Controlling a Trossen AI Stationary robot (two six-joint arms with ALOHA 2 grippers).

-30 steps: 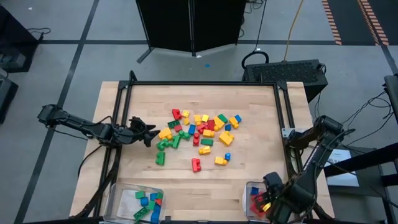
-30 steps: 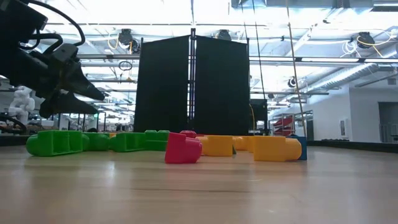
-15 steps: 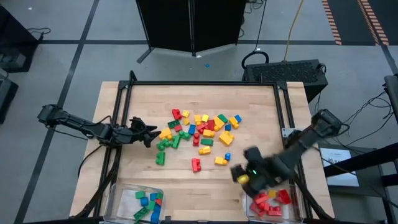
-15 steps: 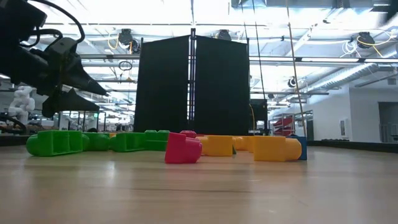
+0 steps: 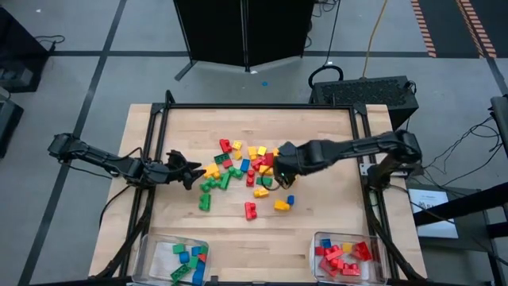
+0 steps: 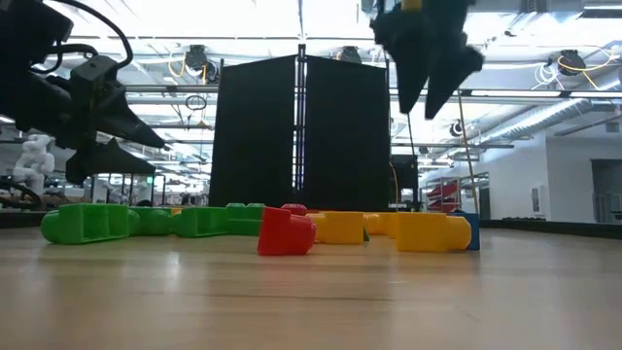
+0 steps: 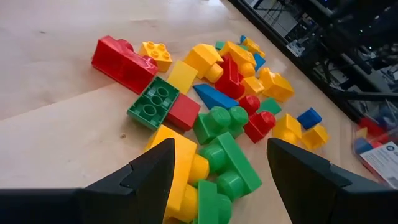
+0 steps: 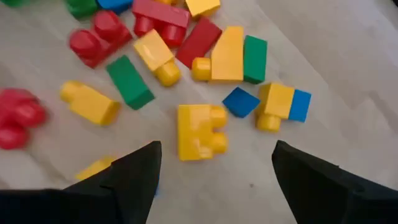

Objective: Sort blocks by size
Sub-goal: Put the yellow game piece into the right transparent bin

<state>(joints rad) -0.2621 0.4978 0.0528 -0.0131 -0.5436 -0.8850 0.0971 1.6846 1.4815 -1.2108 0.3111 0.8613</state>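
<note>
over the middle of the table [image 5: 333,214] we see the blocks [image 5: 252,171] in a loose pile. the right gripper [image 5: 279,172] hangs above the pile's right side, fingers spread wide and holding nothing, a yellow block [image 8: 198,132] below it. the left gripper [image 5: 190,170] sits at the pile's left edge, fingers apart and empty. more blocks lie in the two clear bins [image 5: 202,248] at the near edge.

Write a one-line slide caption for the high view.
Right tool open above the block pile; left tool open at its edge; two bins part-filled.
</note>
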